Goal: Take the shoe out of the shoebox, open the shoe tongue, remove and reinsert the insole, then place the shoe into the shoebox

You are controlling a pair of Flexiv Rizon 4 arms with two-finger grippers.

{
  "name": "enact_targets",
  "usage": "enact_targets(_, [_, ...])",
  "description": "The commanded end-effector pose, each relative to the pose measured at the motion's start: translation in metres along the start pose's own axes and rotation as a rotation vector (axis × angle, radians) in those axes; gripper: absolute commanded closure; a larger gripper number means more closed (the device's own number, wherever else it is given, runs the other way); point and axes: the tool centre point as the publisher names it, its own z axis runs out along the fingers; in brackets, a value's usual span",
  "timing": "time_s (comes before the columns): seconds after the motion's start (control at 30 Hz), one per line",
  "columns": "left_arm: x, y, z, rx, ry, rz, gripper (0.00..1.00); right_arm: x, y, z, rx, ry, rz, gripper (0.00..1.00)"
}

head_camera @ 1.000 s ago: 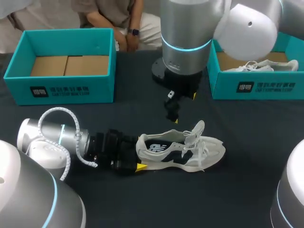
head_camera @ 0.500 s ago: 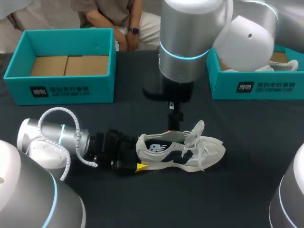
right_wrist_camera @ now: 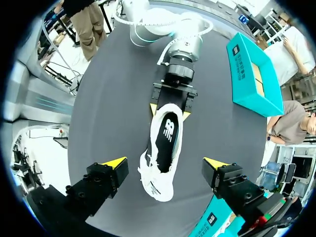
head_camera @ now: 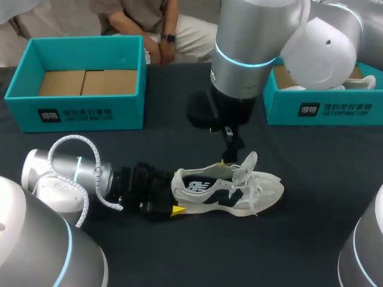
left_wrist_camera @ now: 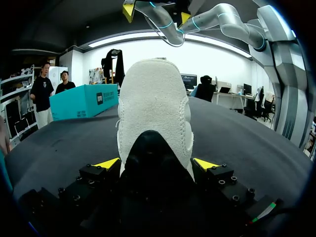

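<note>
Out of the box and standing on the dark surface: a white sneaker with black side panels, heel toward the left arm, toe toward the right; dark insole in place inside, white mark on it, visible through the opening from above.

Left tool low on the surface, clamped on the sneaker's heel with a yellow tip against each side; only the near tip visible from the head camera, the other hidden behind the heel; from the left wrist, nothing but the heel, the toe and laces hidden behind it.

Right tool above the sneaker near the laces, fingers spread wide, touching nothing; from the head camera mostly hidden under its own wrist, just a bit of yellow showing.

Near the laces, an upright white flap; tongue or lace loop, hard to tell.

At the far left, an empty teal shoebox with a bare cardboard floor; at the far right, a second teal shoebox, partly covered by the right arm, holding another white shoe, only part of it visible.
</note>
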Motion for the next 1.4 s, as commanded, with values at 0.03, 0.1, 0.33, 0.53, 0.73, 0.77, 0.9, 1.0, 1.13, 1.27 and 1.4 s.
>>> enact_targets(0.03, [0.001,0.004,0.003,-0.003,-0.001,0.000,1.00,0.001,-0.002,0.001,0.007,0.008,0.011,0.00])
enact_targets(0.1, [0.001,0.004,0.003,-0.003,-0.001,0.000,1.00,0.001,-0.001,0.001,0.023,0.023,0.054,1.00])
enact_targets(0.33, [0.001,0.004,0.003,-0.003,-0.001,0.000,1.00,-0.002,0.008,0.022,0.056,0.132,0.129,1.00])
enact_targets(0.53, [0.001,0.004,0.003,-0.003,-0.001,0.000,1.00,0.001,0.014,0.048,0.016,0.145,0.148,1.00])
enact_targets(0.73, [0.001,0.004,0.003,-0.003,-0.001,0.000,1.00,0.018,0.009,0.063,0.025,0.102,0.228,1.00])
enact_targets(0.77, [0.001,0.004,0.003,-0.003,-0.001,0.000,1.00,0.020,0.007,0.065,0.028,0.086,0.231,1.00])
enact_targets(0.9, [0.001,0.004,0.003,-0.003,-0.001,0.000,1.00,0.023,0.002,0.073,0.044,0.040,0.234,1.00])
enact_targets(1.0, [0.001,0.004,0.003,-0.003,-0.001,0.000,1.00,0.021,-0.001,0.081,0.047,0.026,0.237,1.00])
enact_targets(1.13, [0.001,0.004,0.003,-0.003,-0.001,0.000,1.00,0.014,-0.002,0.090,0.051,0.011,0.235,1.00])
enact_targets(1.27, [0.001,0.004,0.003,-0.003,-0.001,0.000,1.00,0.002,-0.003,0.099,0.054,0.012,0.214,1.00])
enact_targets(1.4, [0.001,0.004,0.003,-0.003,-0.001,0.000,1.00,-0.006,-0.005,0.107,0.062,0.014,0.209,1.00])
